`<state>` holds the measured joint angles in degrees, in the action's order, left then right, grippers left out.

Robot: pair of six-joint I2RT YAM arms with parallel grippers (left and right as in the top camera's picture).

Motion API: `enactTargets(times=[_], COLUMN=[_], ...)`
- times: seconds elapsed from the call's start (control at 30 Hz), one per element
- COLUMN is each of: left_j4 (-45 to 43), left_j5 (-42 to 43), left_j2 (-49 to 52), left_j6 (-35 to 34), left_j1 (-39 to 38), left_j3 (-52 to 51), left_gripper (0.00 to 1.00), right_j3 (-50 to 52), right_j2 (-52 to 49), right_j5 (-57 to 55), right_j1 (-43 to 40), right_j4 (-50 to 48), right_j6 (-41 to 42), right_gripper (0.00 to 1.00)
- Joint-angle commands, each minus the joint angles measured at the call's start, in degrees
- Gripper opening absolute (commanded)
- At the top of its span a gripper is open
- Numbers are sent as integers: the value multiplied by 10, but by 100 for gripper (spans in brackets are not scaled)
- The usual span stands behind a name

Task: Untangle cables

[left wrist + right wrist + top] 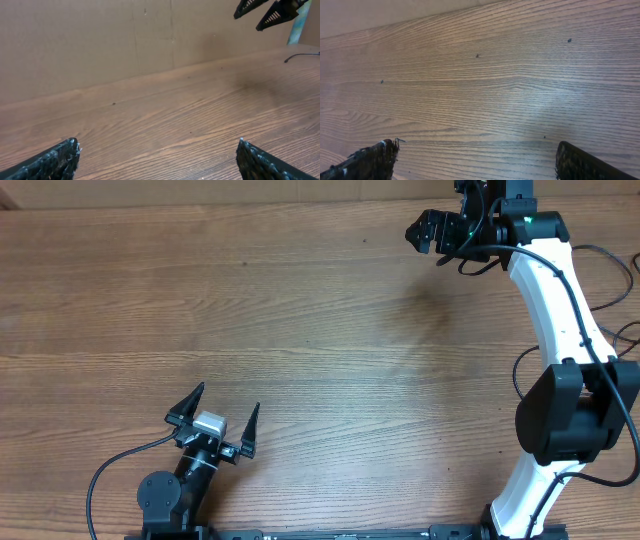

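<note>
- left gripper: jaws spread wide, nothing between them; bare wooden table ahead of its tips
- cables: on the table at the right edge, behind the right arm
- right gripper: well apart from the left one, jaws spread wide, empty, plain wood grain beneath
- black arm wires: loop just right of it, beside the white arm

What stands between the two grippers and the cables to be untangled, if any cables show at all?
Loose cables show on the table at the right edge. The left gripper and right gripper hang open over the bare wooden table, and nothing visible lies between them. The other cords seen are the arms' own wires.
</note>
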<state>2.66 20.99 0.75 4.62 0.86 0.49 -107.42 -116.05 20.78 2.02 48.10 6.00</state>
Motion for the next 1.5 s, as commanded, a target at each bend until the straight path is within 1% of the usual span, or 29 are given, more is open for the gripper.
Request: enactTargets(times=[0.0, 0.1, 0.2, 0.47, 0.83, 1.03, 1.13, 1.3, 1.33, 1.37, 1.47], left_j4=[1, 1, 1, 1, 1, 1, 1, 1, 1, 1, 1], left_j5=[0, 0, 0, 0, 0, 0, 0, 0, 0, 0, 0], left_j2=[-5, -5, -5, -5, -5, -5, -5, -5, -5, -5, -5], left_j6=[-5, -5, -5, -5, -5, -5, -5, -5, -5, -5, -5], left_j1=[2, 2, 2, 2, 2, 2, 2, 2, 2, 2, 2], left_j3=[-2, -2, -2, -2, -2, -2, -2, -2, -2, -2, -2], left_gripper=[99, 99, 100, 100, 100, 100, 100, 100, 99, 100, 99], right_j3=[3, 3, 3, 3, 3, 22, 71, 217, 257, 331, 440], right_j2=[3, 3, 3, 20, 118, 191, 236, 333, 358, 402, 466], right_j5=[3, 1, -29, -30, -36, -80, -104, -109, -109, -109, -124], right_j1=[2, 2, 2, 2, 5, 26, 37, 40, 40, 40, 40], right_j4=[-1, -1, -1, 9, 22, 4, -40, -148, -178, -235, -313], right_j6=[1, 0, -1, -1, -1, -1, -1, -1, -1, -1, -1], right_gripper=[100, 100, 100, 100, 100, 100, 100, 100, 100, 100, 100])
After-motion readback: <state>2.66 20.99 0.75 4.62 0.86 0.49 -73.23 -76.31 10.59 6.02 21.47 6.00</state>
